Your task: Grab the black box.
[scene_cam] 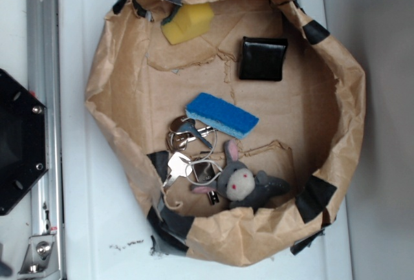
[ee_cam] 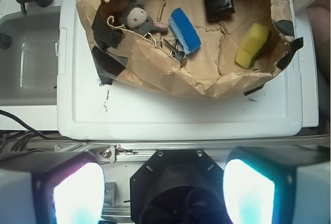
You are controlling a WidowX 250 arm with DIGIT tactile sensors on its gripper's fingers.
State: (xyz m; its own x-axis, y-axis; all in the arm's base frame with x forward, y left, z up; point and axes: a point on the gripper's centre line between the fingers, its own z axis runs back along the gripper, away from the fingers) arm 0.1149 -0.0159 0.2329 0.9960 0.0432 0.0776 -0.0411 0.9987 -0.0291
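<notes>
While the gripper [ee_cam: 163, 193] is held spread and empty over the white bench [ee_cam: 181, 115], well apart from the brown paper rim [ee_cam: 170, 81], the black box [ee_cam: 219, 1] is seen inside it, beyond the blue sponge [ee_cam: 184, 30] and beside the yellow sponge [ee_cam: 252, 45].

Your exterior camera looks straight down from above. It sits close, so the brown paper bowl [scene_cam: 103, 86] fills most of the picture, with the black metal plate [scene_cam: 16, 141] cut off at the left edge.

Your wrist camera looks down too, but from farther back and turned so that the plate lies at the bottom. You see its two glowing fingers [ee_cam: 77, 195] big and close at the bottom, and the bowl [ee_cam: 170, 81] far at the top. Both views share the bowl, the yellow sponge [scene_cam: 187, 22] [ee_cam: 252, 45] and the plate [ee_cam: 178, 190].
</notes>
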